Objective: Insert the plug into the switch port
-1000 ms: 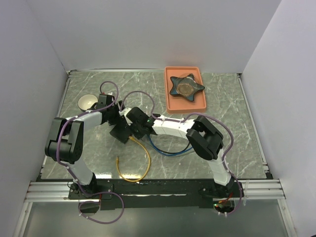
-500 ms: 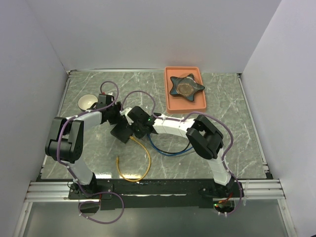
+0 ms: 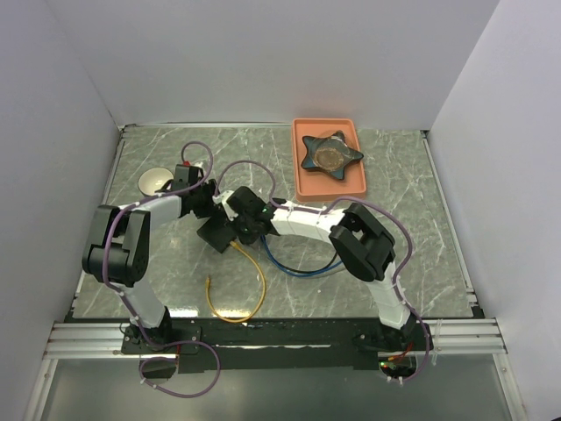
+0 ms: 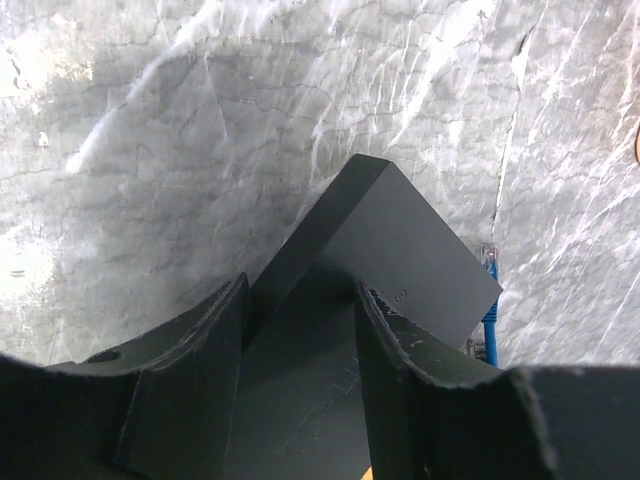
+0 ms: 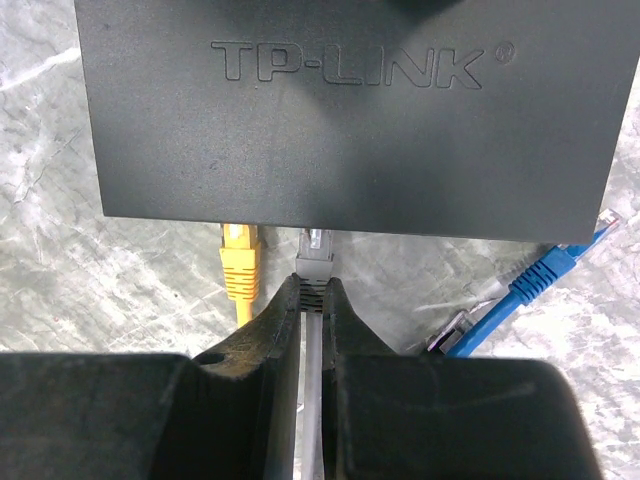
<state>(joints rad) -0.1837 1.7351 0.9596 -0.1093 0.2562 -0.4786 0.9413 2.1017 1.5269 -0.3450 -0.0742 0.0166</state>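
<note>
The flat black TP-LINK switch box [image 5: 350, 110] lies on the marble table, and it also shows in the top view [image 3: 213, 233]. My left gripper [image 4: 300, 300] is shut on the box from its far side, one finger on each flat face. My right gripper [image 5: 312, 290] is shut on a grey plug [image 5: 313, 258]. The plug's tip is at the box's port edge, just right of a yellow plug [image 5: 240, 268] that sits in a port. The ports themselves are hidden under the box's edge.
A yellow cable [image 3: 254, 282] and a blue cable [image 3: 298, 268] loop on the table near the front. Blue plugs [image 5: 530, 285] lie loose to the right of the grey plug. An orange tray [image 3: 328, 189] with a dark star-shaped object [image 3: 330, 155] is at the back. A white bowl [image 3: 154, 181] is at the back left.
My right gripper with the grey plug has stayed in place. The left wrist has shifted slightly toward the back. The box has barely moved.
</note>
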